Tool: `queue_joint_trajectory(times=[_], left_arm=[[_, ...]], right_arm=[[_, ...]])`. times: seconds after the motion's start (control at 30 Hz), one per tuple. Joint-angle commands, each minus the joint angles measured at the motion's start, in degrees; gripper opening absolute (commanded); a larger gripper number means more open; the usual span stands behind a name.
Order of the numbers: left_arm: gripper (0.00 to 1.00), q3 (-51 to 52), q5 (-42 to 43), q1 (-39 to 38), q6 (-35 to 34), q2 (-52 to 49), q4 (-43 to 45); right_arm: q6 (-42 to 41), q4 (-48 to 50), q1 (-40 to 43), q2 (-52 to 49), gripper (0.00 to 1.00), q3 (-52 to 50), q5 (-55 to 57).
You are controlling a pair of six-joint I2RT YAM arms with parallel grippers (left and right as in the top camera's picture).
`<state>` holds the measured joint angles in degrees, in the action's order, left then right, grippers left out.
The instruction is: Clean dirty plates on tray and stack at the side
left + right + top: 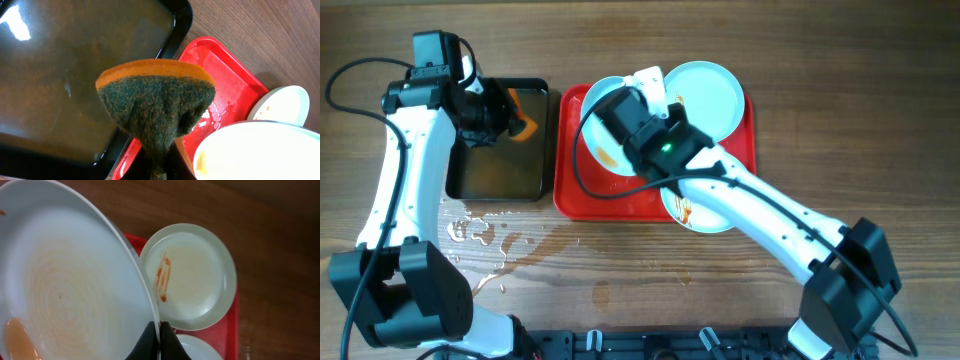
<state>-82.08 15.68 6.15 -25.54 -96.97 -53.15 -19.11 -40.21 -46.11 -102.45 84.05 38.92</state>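
Observation:
My right gripper (160, 332) is shut on the rim of a pale plate (65, 280), holding it tilted; faint orange smears cover its face. In the overhead view this held plate (598, 135) hangs over the left part of the red tray (570, 195), with the right gripper (615, 105) above it. A second plate (190, 275) with a red sauce streak lies flat on the tray, and a third plate (197, 350) shows at the bottom edge. My left gripper (160, 170) is shut on an orange-and-green sponge (155, 105), beside the tray over the black pan (470, 175).
The black pan (75, 75) holds brownish water and stands just left of the tray (225, 80). Spilled water (480, 235) lies on the wooden table in front of the pan. My right arm (770, 215) crosses over the tray's front right corner.

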Motion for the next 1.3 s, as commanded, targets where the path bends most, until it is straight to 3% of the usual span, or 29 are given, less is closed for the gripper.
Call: queue_joint_trajectory(times=[0.0,0.33,0.43,0.77,1.27], left_arm=[[0.04,0.39,-0.61,-0.02,1.33,0.09,0.13],[0.04,0.39,-0.61,-0.02,1.33,0.09,0.13],[0.04,0.39,-0.61,-0.02,1.33,0.09,0.13],[0.04,0.39,-0.61,-0.02,1.33,0.09,0.11],[0.04,0.39,-0.61,-0.02,1.36,0.09,0.13]], right_arm=[[1.16,0.00,-2.51,0.70,0.04,0.92,13.09],[2.58,0.20,-3.56,0.70,0.04,0.92,14.67],[2.89,0.42,-3.76,0.70,0.04,1.11,20.04],[17.92,14.60,-9.14,0.70,0.04,1.11,29.79],[18.45,14.23,-9.49,0.70,0.04,1.09,29.73]])
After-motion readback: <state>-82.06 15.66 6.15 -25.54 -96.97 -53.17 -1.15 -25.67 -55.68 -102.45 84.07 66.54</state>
